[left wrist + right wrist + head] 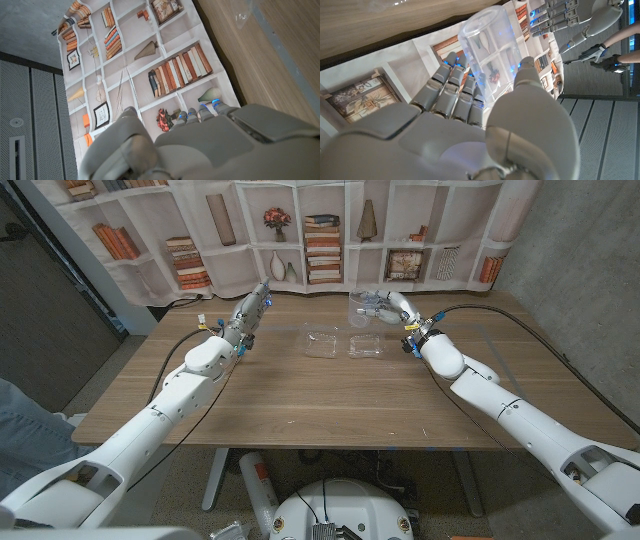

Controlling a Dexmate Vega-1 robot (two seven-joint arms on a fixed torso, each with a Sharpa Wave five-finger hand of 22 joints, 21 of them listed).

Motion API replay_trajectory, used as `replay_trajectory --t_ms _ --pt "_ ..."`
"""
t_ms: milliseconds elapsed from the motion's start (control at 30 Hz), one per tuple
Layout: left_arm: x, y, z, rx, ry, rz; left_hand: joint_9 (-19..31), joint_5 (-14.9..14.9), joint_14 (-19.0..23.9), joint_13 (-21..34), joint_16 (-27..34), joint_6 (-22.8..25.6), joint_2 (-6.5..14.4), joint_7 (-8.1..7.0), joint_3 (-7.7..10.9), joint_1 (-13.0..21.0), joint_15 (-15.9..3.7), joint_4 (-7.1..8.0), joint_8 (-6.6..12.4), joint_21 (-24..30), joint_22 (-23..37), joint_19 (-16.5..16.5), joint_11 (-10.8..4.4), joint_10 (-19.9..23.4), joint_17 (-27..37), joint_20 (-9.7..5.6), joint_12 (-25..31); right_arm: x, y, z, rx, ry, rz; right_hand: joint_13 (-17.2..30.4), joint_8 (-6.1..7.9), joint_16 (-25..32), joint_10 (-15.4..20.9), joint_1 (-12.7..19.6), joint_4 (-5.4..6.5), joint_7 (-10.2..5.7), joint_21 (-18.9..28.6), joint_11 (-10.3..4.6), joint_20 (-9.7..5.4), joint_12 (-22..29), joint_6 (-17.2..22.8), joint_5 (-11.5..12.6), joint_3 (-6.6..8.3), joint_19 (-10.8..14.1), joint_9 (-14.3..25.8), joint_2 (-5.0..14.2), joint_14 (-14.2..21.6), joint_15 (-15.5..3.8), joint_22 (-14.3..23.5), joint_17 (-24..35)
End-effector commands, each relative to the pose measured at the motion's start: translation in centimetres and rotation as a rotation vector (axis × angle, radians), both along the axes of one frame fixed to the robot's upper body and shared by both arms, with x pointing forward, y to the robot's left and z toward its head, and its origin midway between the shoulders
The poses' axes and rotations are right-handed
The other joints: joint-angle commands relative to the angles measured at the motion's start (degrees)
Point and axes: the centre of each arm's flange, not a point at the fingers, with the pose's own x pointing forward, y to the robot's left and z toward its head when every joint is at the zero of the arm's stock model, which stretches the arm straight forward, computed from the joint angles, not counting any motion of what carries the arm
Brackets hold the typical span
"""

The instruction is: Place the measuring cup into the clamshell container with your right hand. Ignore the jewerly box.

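Behind your wooden bench (300, 395) hangs a backdrop printed with bookshelves (320, 240), and the container is the landmark to work from. From the head view you see the clear clamshell container (345, 344) lying open on the bench, its two halves side by side. Your right hand (392, 308) is beyond the container, toward the backdrop and off to its right, and something clear sits in it, though from here you can barely make out its shape.

The right wrist view settles that: your right hand (470, 125) has its fingers (451, 85) curled around a clear plastic measuring cup (490, 55), with the thumb pressed on the opposite side of the wall. The cup is held above the bench, not yet in the container. In that same view your other hand shows in the far corner, and a person's arm (622, 32) shows at the edge.

Your left hand (250, 310) is well to the left of the container, fingers stretched out together toward the backdrop and holding nothing. The left wrist view shows the thumb side of that hand (210, 145) against the printed shelves, with a corner of the container (242, 15) at the edge.
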Motion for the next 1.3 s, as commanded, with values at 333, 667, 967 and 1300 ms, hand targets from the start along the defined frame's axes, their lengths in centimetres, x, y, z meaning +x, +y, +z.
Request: replay_trajectory --t_ms 333,667,967,1300 --pt "0.5 0.2 -0.1 -0.006 0.007 0.004 0.3 0.0 -8.5 0.3 -0.1 -0.1 0.4 0.05 -0.34 0.3 0.19 0.12 0.19 0.1 0.2 -13.7 -0.02 -2.7 0.1 -0.74 0.0 1.4 -0.3 -0.4 0.024 0.022 -0.026 0.2 -0.09 -0.3 0.4 6.4 1.53 -3.66 -0.4 0.1 -4.82 -0.3 4.4 -0.3 1.76 0.1 0.2 6.74 0.0 -7.09 0.1 0.3" --pt "0.6 0.2 -0.1 -0.003 0.01 0.005 0.3 0.0 -8.5 0.3 -0.1 0.0 0.4 0.09 -0.37 0.3 0.26 0.08 0.21 0.1 0.2 -13.7 -0.03 -2.7 0.1 -0.73 0.0 1.8 -0.4 -1.4 0.028 0.037 -0.037 0.2 -0.19 -0.4 0.6 6.2 1.63 -3.66 -0.5 -0.15 -4.79 -0.3 4.4 -0.4 1.78 -0.1 0.2 6.73 -0.3 -7.04 0.1 0.3" --pt "0.8 0.1 -0.1 -0.001 0.013 0.003 0.3 0.0 -8.4 0.3 0.0 0.0 0.4 0.09 -0.41 0.4 0.18 0.05 0.2 0.1 0.2 -13.7 -0.06 -2.6 0.1 -0.73 0.0 2.1 -0.6 -2.2 0.032 0.052 -0.047 0.2 -0.23 -0.5 0.6 6.2 1.68 -3.74 -0.6 -0.19 -4.83 -0.4 4.5 -0.5 1.84 -0.2 0.2 6.73 -0.8 -7.0 0.1 0.4" --pt "1.0 -0.1 -0.2 0.002 0.019 0.0 0.3 0.0 -8.4 0.3 0.0 0.2 0.5 0.07 -0.45 0.4 0.16 0.02 0.26 0.1 0.2 -13.7 -0.06 -2.6 0.1 -0.75 0.0 2.4 -0.7 -2.9 0.03 0.062 -0.058 0.2 -0.27 -0.5 0.8 6.2 1.71 -3.83 -0.8 -0.33 -4.84 -0.5 4.6 -0.6 1.9 -0.5 0.2 6.74 -1.1 -7.03 0.1 0.5"
